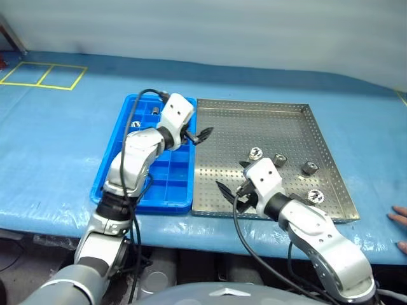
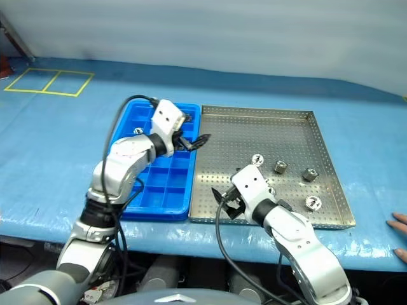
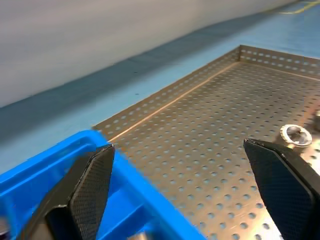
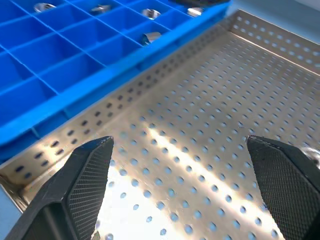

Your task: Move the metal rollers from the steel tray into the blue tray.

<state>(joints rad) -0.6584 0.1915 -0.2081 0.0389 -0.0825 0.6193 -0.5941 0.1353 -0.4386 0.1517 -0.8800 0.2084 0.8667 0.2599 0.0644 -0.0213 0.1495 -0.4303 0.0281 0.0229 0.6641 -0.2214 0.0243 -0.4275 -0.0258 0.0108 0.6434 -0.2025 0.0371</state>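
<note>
Blue sheeting covers the worktop, and on it the blue tray lies just left of the steel tray, their long edges touching or nearly so.

Left gripper hangs over the seam between the two trays, near their far end, its tips reaching out over the perforated steel. Its jaws are spread wide and hold nothing; in the left wrist view the two black fingers stand far apart, with the blue rim and bare steel between them.

Right gripper sits low over the near left part of the steel tray. Its jaws are also spread wide and empty, with only perforated metal showing between the fingers in the right wrist view. The tips are clear of the steel.

Five metal rollers lie loose in the steel tray's near right part, spaced apart: one beside the right wrist, two farther right, one close to the near rim, one partly hidden by the right gripper. More rollers rest in separate compartments at the blue tray's far end.

A person's hand rests on the worktop at the right edge.
</note>
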